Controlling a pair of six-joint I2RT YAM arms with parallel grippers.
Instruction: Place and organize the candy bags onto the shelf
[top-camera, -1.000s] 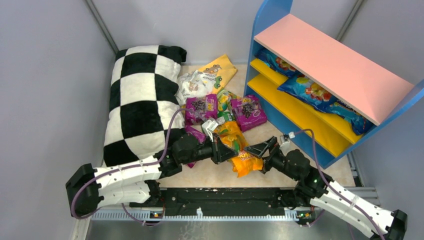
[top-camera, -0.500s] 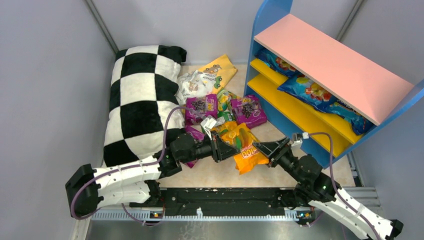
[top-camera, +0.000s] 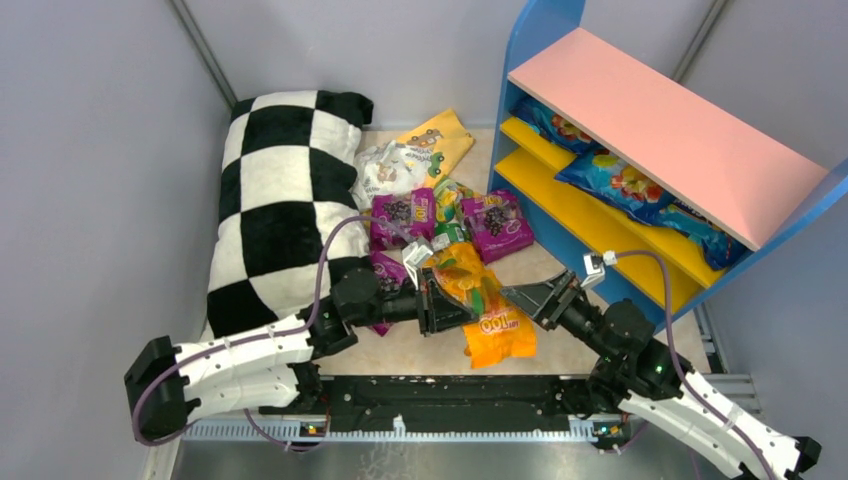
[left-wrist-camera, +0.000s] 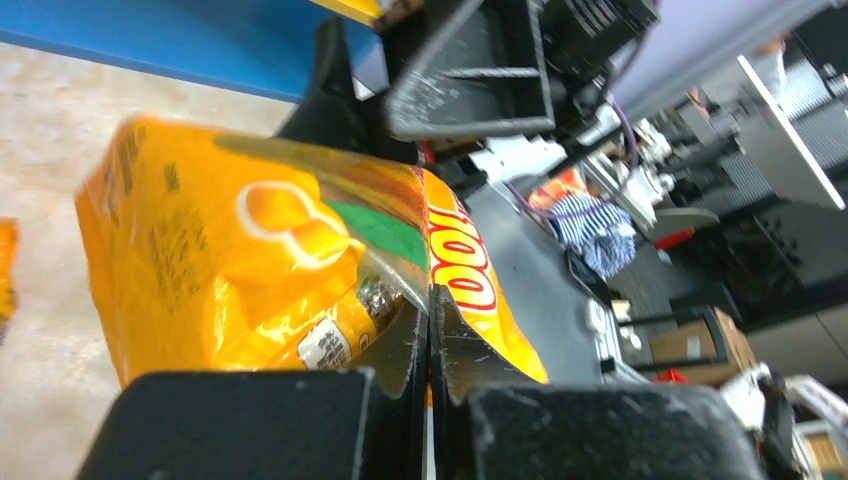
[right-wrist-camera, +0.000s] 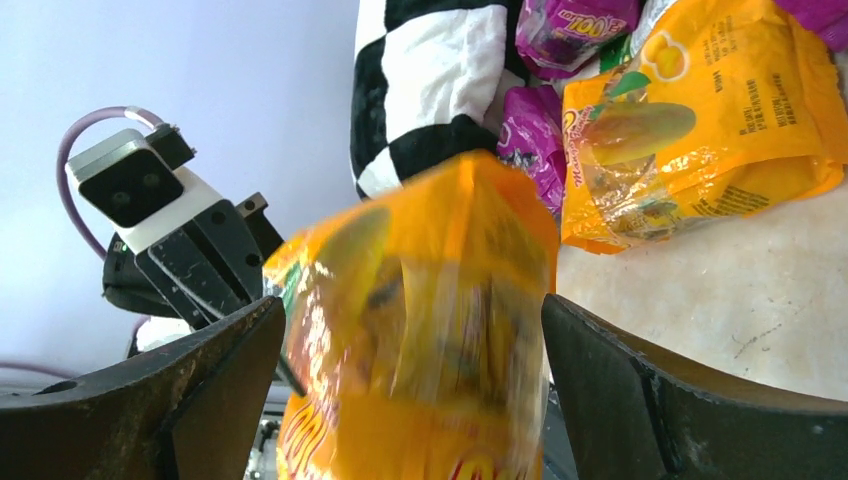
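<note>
My left gripper (top-camera: 437, 303) is shut on the edge of an orange candy bag (top-camera: 497, 330), which hangs above the floor; in the left wrist view the jaws (left-wrist-camera: 430, 320) pinch its seam and the bag (left-wrist-camera: 250, 250) spreads out ahead. My right gripper (top-camera: 522, 303) is open, and that orange bag (right-wrist-camera: 420, 330) hangs blurred between its wide-apart fingers (right-wrist-camera: 200, 385). A second orange bag (top-camera: 460, 268) lies on the floor. Purple bags (top-camera: 400, 215) (top-camera: 497, 222) and a green one (top-camera: 450, 200) lie behind. The shelf (top-camera: 650, 110) stands at the right with blue bags (top-camera: 610, 180) on its yellow boards.
A black-and-white checkered pillow (top-camera: 285, 200) fills the left side. A white packet (top-camera: 385, 165) and a yellow one (top-camera: 435, 135) lie at the back, near the wall. The shelf's blue side panel (top-camera: 515, 110) stands just right of the pile.
The held orange bag's free end has swung down toward the near edge. My right arm has risen, and its open jaws now straddle the bag.
</note>
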